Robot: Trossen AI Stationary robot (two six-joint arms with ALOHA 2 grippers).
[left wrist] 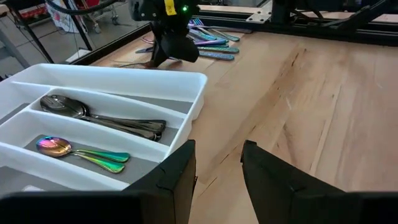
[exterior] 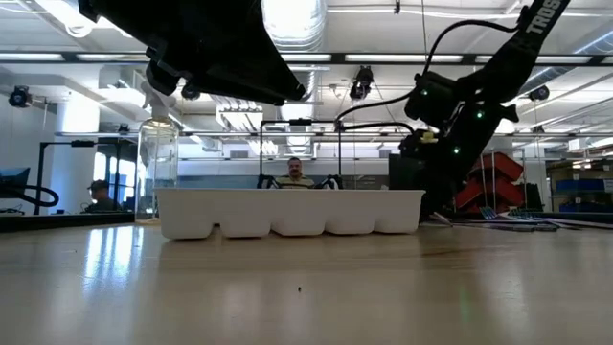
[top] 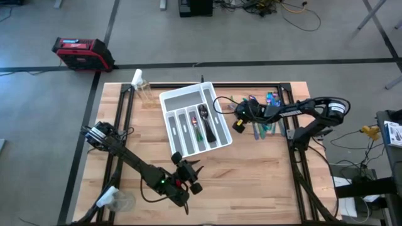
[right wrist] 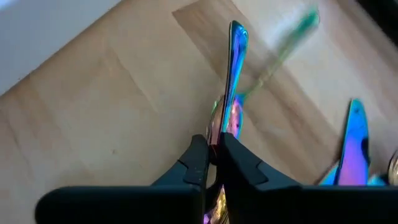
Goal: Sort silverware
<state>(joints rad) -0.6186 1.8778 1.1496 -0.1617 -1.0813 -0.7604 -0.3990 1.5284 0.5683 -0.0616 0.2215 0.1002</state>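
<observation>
The right pincer picks one shiny piece from the pile.

The right pincer (right wrist: 214, 149) is clamped on a thin rainbow-coloured piece of silverware (right wrist: 235, 56), maybe a knife, though the view is too blurry to be sure. It is just above the counter (top: 251, 176), beside the loose pile (top: 264, 125) near the white tray (top: 168, 100). Holding it near its middle should let it slide into a slot. The tray already has dark spoons (left wrist: 99, 115) and a rainbow spoon (left wrist: 81, 152) in separate slots. The left pincer (left wrist: 217, 168) waits released near the tray's front end.
</observation>
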